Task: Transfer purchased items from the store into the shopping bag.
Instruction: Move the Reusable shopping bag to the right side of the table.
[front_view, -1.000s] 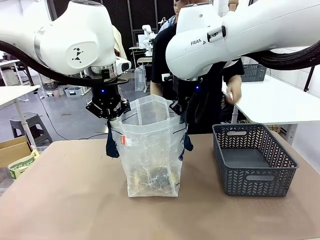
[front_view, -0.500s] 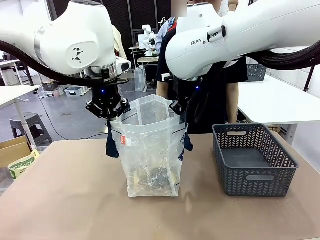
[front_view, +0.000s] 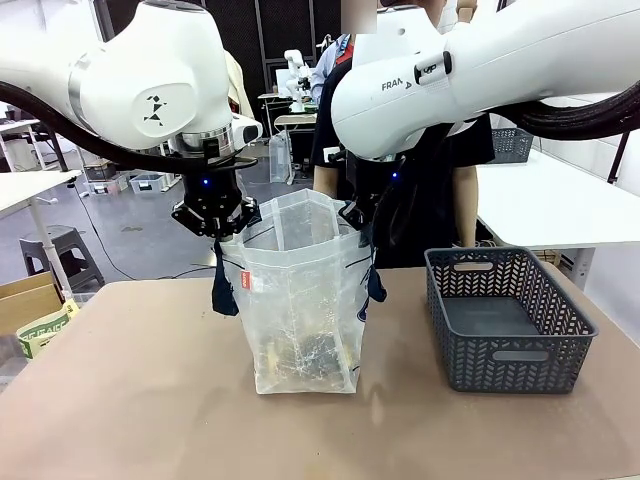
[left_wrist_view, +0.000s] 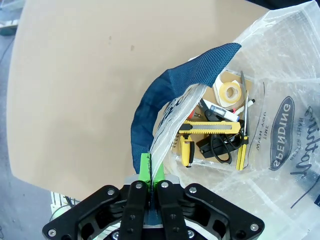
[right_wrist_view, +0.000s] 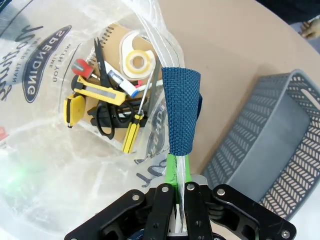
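The translucent shopping bag stands upright on the brown table, its mouth held open between my two arms. My left gripper is shut on the bag's left rim beside a navy handle. On the opposite rim my right gripper is shut beside the other navy handle. Inside the bag lie a roll of tape, a yellow utility knife, black scissors, a yellow-handled screwdriver and a tape measure.
A dark grey mesh basket stands to the right of the bag, with nothing showing inside it. A person stands at the table's far side behind my right arm. Bare tabletop lies in front of and left of the bag.
Both arms and the bag stay still. The person behind the table has straightened up, and the hand seen near the white table has dropped from sight.
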